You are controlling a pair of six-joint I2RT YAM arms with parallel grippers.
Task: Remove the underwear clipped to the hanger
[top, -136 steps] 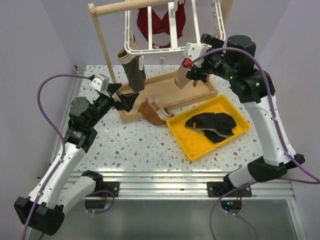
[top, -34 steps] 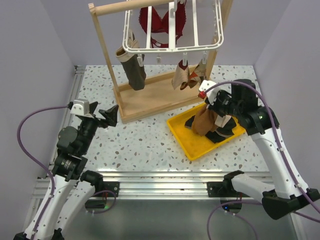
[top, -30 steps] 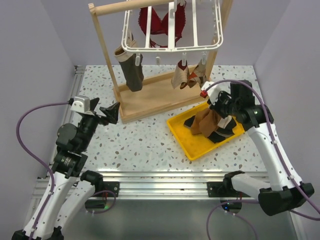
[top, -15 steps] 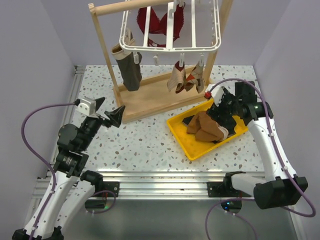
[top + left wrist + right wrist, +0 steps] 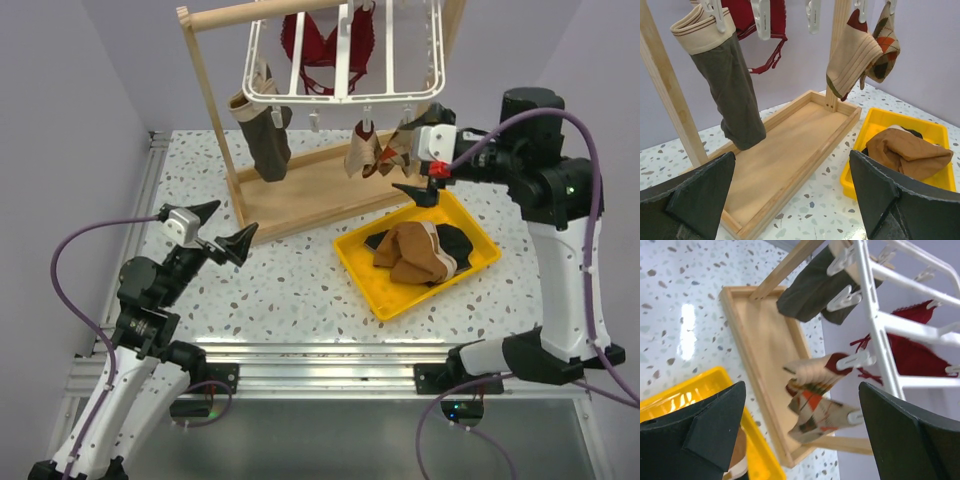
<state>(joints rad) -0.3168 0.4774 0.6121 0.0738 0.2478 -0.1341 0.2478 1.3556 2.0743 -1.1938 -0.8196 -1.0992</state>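
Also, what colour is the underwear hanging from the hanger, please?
Underwear: dark grey, beige waistband; left wrist view.

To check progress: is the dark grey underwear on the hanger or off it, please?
Clipped: the dark grey underwear hangs by its waistband from the hanger.

We see dark grey fabric briefs [image 5: 268, 140], beige-waistbanded, at eleven o'clock; brown fabric briefs [image 5: 405, 250] over black fabric briefs [image 5: 459, 241] in the yellow plastic tray [image 5: 360, 283] at three; beige-brown argyle socks [image 5: 376, 154] at one.
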